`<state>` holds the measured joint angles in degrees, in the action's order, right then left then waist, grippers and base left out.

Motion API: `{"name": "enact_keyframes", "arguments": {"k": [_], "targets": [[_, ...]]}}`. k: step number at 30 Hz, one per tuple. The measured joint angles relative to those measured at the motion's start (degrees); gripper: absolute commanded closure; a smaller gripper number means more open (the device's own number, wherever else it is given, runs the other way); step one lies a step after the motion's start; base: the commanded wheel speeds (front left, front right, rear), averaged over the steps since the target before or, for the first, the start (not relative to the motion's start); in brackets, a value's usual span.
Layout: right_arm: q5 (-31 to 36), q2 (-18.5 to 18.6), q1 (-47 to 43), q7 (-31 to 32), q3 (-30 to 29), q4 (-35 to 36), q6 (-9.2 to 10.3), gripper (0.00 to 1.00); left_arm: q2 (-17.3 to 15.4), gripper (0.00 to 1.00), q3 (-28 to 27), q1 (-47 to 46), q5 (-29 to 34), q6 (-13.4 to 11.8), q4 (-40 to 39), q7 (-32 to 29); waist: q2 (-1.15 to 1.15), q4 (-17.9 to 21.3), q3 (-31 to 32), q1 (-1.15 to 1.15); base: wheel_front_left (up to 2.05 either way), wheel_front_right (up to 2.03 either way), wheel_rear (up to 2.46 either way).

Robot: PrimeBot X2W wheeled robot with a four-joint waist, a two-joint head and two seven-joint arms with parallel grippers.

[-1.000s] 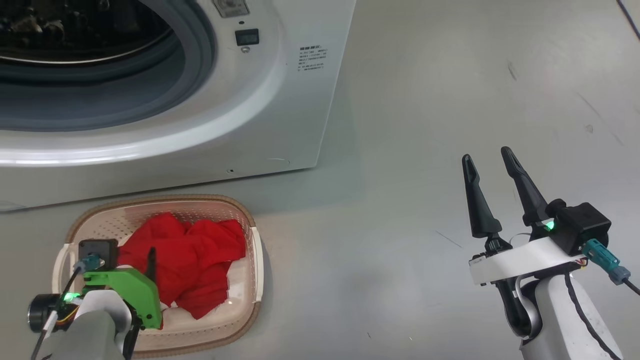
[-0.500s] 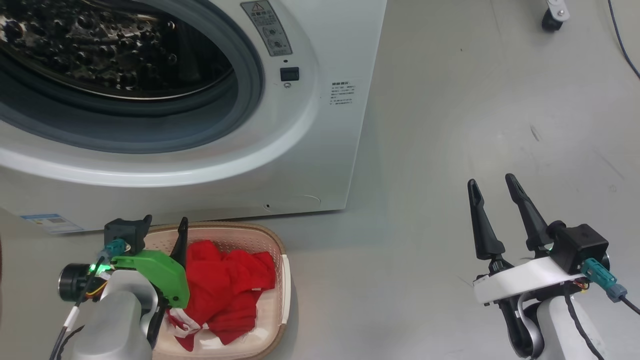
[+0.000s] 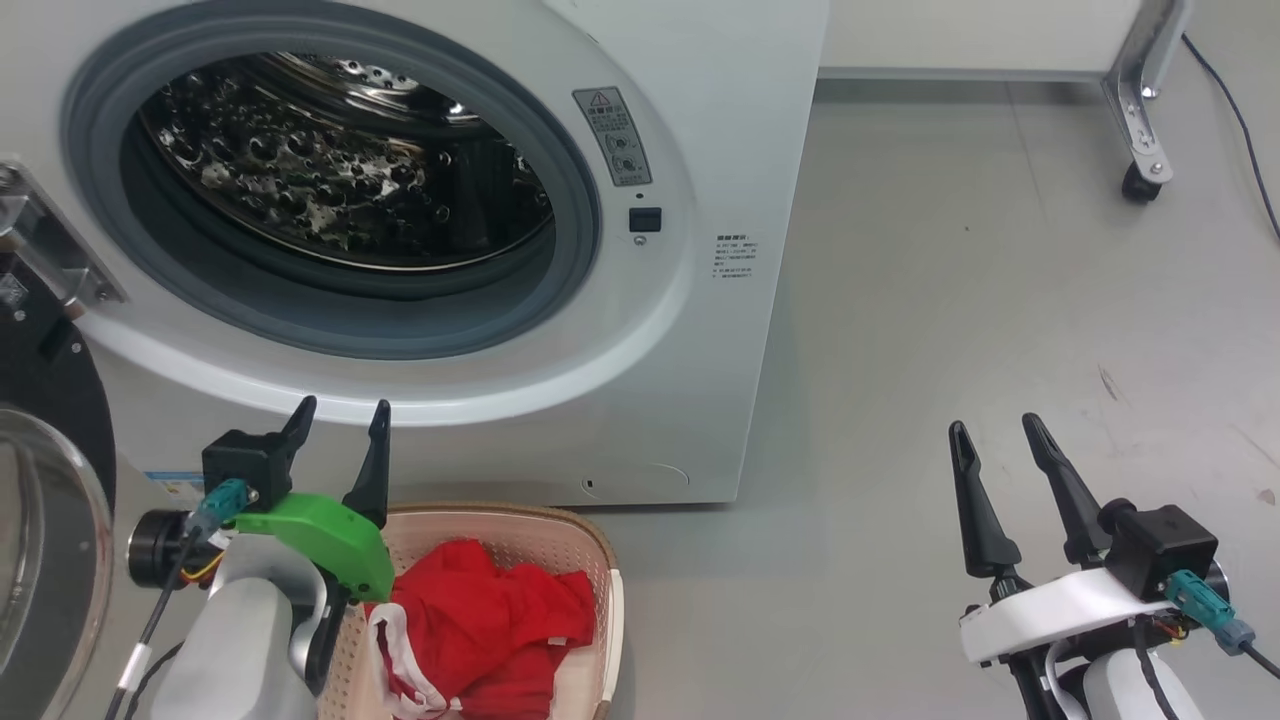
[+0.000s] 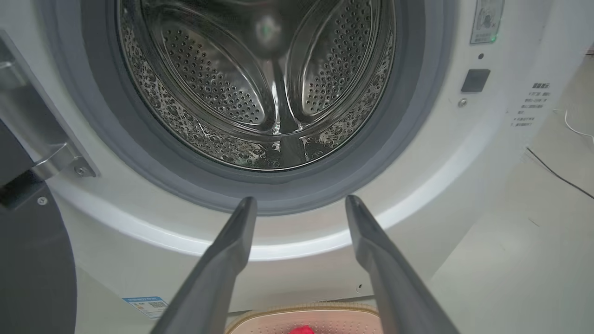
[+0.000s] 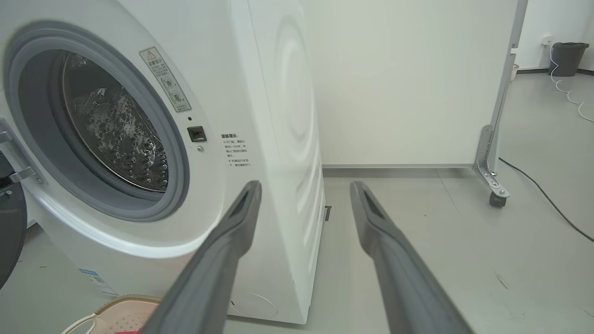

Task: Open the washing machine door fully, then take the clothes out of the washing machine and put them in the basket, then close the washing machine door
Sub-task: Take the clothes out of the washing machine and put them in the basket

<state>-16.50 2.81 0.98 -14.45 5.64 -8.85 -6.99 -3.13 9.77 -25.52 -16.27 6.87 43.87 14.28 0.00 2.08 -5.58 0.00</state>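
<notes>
Red clothes are being held in the cream basket, sitting on the grey floor just in front of the washing machine. The washing machine door is hanging wide open on the machine's hinge side, and the steel drum is being exposed. Left gripper, over the basket, and right gripper, well off the machine's other side, are being carried spread wide, gripping nothing.

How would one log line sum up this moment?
washing machine door: open; drum: looks empty; clothes: in basket; left tool: open, empty; right tool: open, empty
</notes>
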Motion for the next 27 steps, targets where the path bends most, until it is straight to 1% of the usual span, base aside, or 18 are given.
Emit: {"name": "enact_keyframes", "arguments": {"k": [9, 18, 27], "targets": [[0.01, 0.25, -2.66, 0.00, -0.37, 0.18, 0.00, 0.00, 0.04, 0.00, -2.00, 6.31, -0.48, 0.00, -8.21, 0.00, 0.00, -1.56, 3.70, 0.00, 0.00, 0.00, 0.00], [0.01, 0.23, -4.20, 0.00, -0.67, 1.08, 0.00, 0.00, 0.11, 0.00, -2.77, 12.53, -0.30, 0.00, -16.78, 0.01, 0.00, -2.13, 5.35, 0.00, 0.00, 0.00, 0.00], [0.01, 0.21, -5.10, 0.00, -1.12, 1.99, 0.00, 0.00, 0.20, 0.00, -2.56, 16.85, -0.03, 0.00, -19.52, 0.10, 0.00, -2.01, 5.46, 0.00, 0.00, 0.00, 0.00]]}}
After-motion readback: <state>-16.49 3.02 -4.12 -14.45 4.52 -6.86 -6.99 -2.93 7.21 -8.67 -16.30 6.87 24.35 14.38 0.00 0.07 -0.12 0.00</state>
